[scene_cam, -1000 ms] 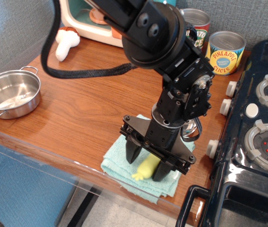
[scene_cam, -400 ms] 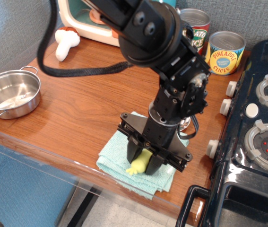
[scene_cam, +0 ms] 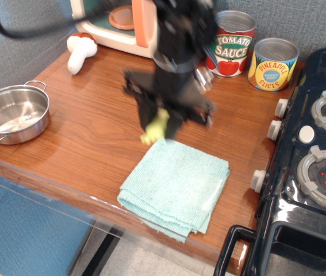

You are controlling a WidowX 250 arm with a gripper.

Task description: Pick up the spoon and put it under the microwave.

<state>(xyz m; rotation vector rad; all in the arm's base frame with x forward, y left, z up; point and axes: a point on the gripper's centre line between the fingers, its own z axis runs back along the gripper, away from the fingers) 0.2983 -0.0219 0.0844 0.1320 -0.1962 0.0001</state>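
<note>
My gripper is blurred by motion and hangs above the wooden table, just behind the teal cloth. It is shut on the spoon, whose pale yellow-green handle with the frilled end sticks down and left from between the fingers. The metal bowl of the spoon shows blurred just up and right of the gripper. The microwave, teal and cream with a peach-orange door handle, stands at the back left, partly hidden by my arm.
A folded teal cloth lies near the front edge. A steel pot sits at the left. A white mushroom toy lies by the microwave. Tomato sauce and pineapple cans stand at the back. A toy stove fills the right.
The gripper closed on the spoon's handle on the cloth, lifted it off and moved it up and back towards the microwave. The cloth now lies bare.
</note>
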